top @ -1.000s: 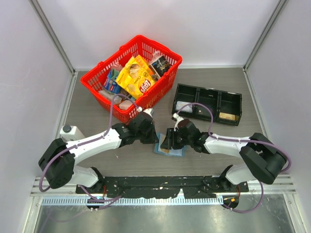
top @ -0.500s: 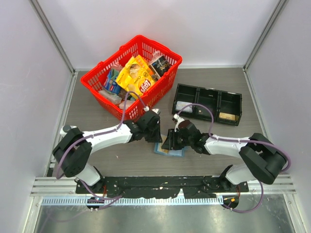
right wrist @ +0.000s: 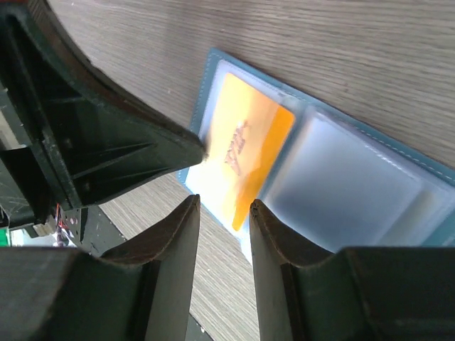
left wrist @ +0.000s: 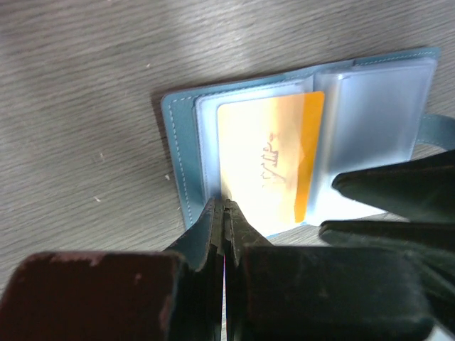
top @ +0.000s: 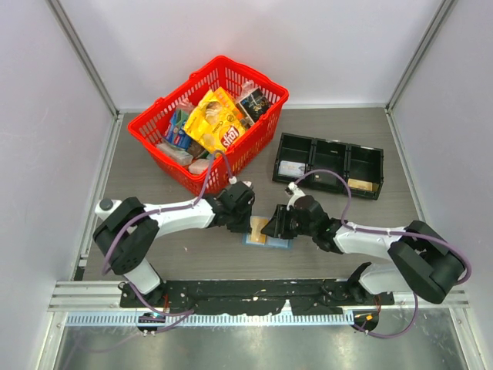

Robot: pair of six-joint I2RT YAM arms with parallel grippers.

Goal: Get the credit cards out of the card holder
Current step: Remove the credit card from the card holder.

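1. The credit card (left wrist: 266, 167) lies in one panel of the open card holder (left wrist: 178, 135) on the tabletop (left wrist: 85, 85), not yet out.
2. The left pincer (left wrist: 225, 207) has come down. It is closed, tips touching the card's near corner, so extraction seems to be starting.
3. The right pincer (right wrist: 222, 206) has narrowed. It is part-open over the holder's near edge, visibly gripping nothing.

The left arm (top: 177, 218) and right arm (top: 370, 239) match: white shells between black joint housings, 1 purple cable (top: 204, 173) looping along each, on a shared black base plate (top: 246, 293). The left gripper (left wrist: 224, 206) and right gripper (right wrist: 224, 201) have 2 black, tapered fingers apiece.
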